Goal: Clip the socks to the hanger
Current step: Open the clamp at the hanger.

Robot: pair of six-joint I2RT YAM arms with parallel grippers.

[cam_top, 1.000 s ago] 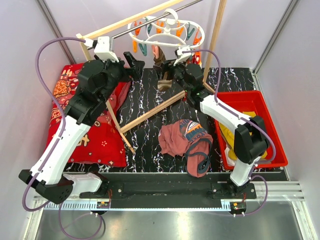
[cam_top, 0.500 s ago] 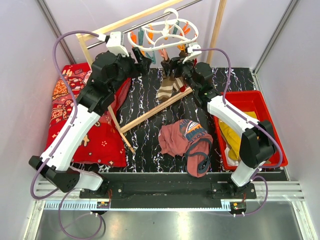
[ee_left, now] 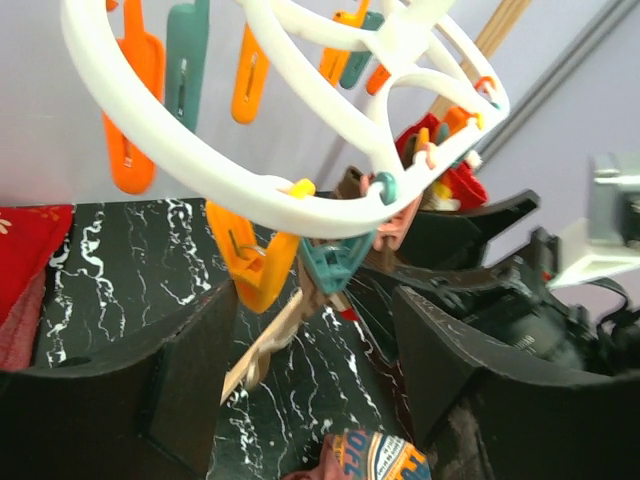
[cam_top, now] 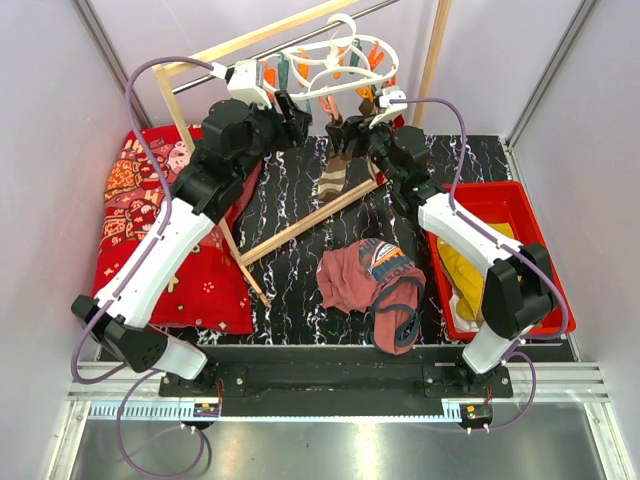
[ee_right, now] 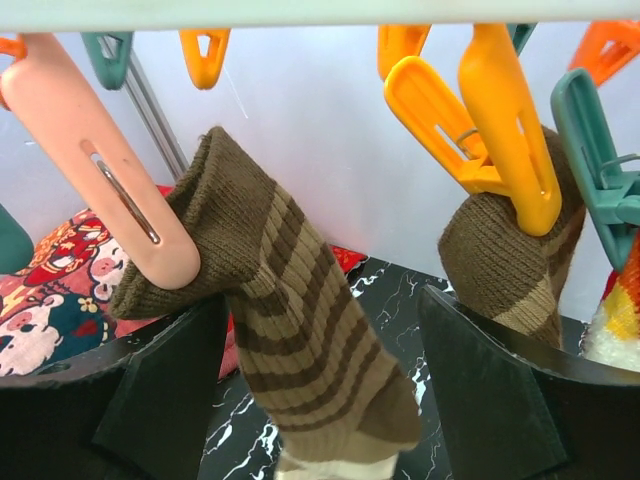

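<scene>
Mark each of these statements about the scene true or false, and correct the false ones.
1. A brown-and-tan striped sock hangs from a salmon-pink peg. True.
2. The right gripper is shut on that sock. False: its fingers stand apart, one on each side of the sock.
3. A mustard yellow sock lies in the red plastic bin. True.
4. The rust-maroon garment hangs on the white plastic oval hanger. False: it lies crumpled on the black marbled table.
5. The left gripper is open and holds nothing. True.
</scene>
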